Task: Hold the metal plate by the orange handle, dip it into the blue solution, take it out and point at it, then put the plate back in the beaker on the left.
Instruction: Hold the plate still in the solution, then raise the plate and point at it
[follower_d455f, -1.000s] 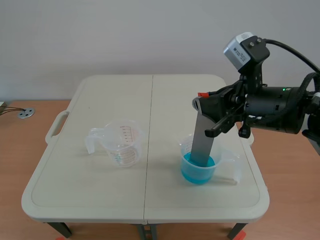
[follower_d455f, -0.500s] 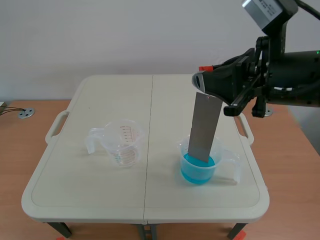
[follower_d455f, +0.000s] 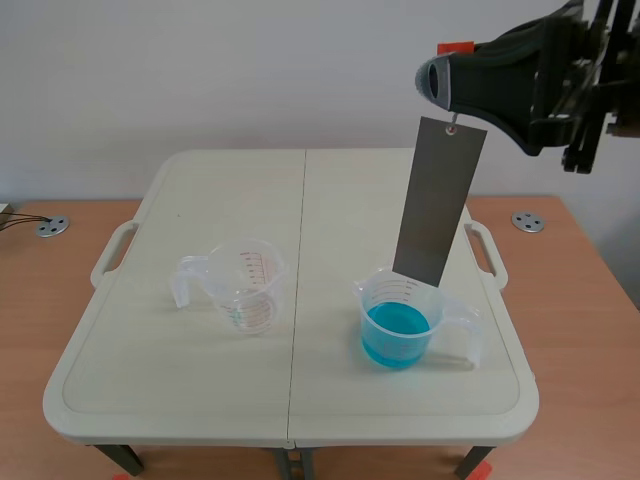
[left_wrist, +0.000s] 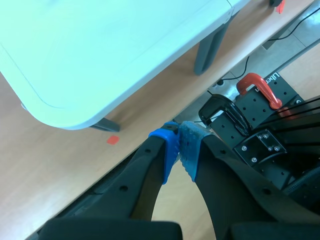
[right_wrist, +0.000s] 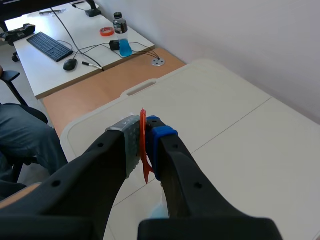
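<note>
Right gripper (right_wrist: 143, 145): mine, raised high over right half of table (follower_d455f: 200, 400). Fingers clamped on orange handle (follower_d455f: 456, 47), thin orange strip pinched between my pads. Metal plate (follower_d455f: 438, 200) hangs below grip, leaning slightly. Its lower edge sits just above rim of blue-solution beaker (follower_d455f: 398, 335), clear of liquid. Empty beaker (follower_d455f: 245, 287) upright, well apart on table's left half. Left gripper (left_wrist: 179, 150): off table corner, over floor, pads pressed together, nothing between them.
</note>
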